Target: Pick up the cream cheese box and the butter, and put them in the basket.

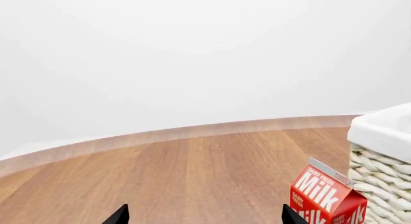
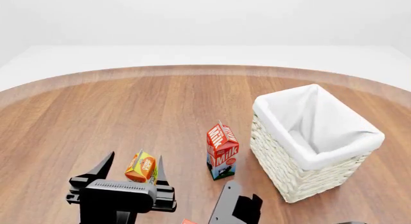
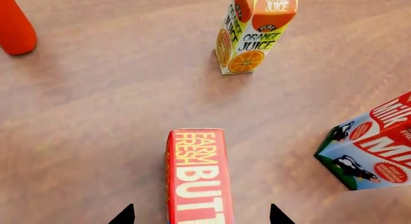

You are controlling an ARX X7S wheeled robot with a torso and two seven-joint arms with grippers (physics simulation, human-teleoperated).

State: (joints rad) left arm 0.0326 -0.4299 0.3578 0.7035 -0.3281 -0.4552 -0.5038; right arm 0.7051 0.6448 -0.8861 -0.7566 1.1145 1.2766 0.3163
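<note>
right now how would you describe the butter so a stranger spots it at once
Start at the white wicker basket, then the upright milk carton beside it. The butter lies flat on the wood nearby, a long red box with yellow FARM FRESH BUTTER lettering; the cartons stand upright.

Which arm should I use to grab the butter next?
Right. In its wrist view the butter lies centred between the open right gripper tips. The left gripper, also open, faces bare table beside the milk carton, with no butter ahead.
</note>
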